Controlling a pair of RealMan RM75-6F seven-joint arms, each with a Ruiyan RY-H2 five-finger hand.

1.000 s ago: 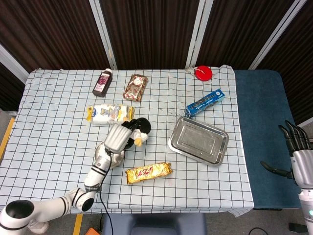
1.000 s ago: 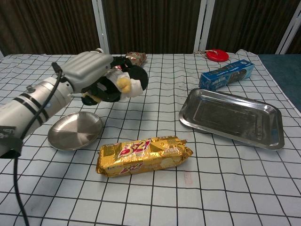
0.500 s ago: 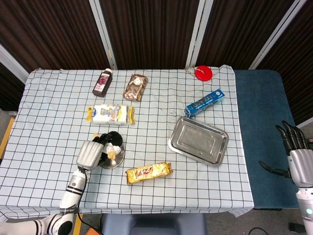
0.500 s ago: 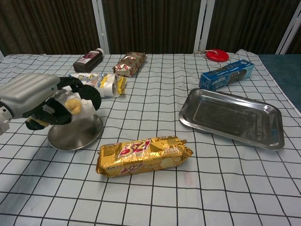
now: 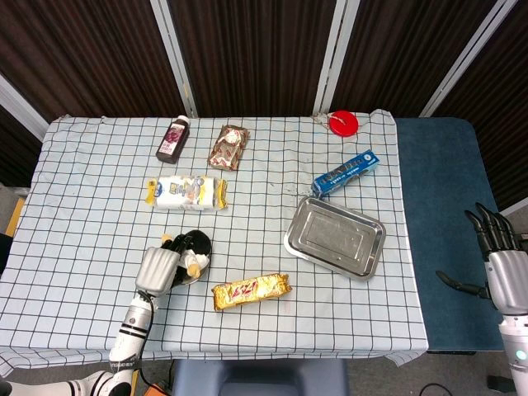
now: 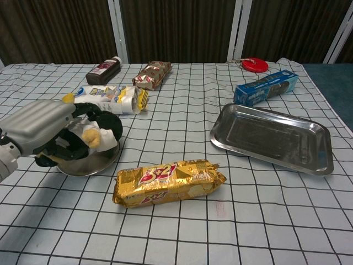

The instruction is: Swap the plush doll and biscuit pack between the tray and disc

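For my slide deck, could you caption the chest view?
Left hand holds the plush doll over the disc; biscuit pack lies beside the empty tray.

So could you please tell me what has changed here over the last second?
The left hand, holding the plush doll, carried it from mid-table to the left and down onto the disc. The biscuit pack, the tray and the right hand stayed put.

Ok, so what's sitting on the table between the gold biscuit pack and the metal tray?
Nothing. In both views, only bare checked tablecloth lies between the biscuit pack and the tray; the head view shows the gap most plainly.
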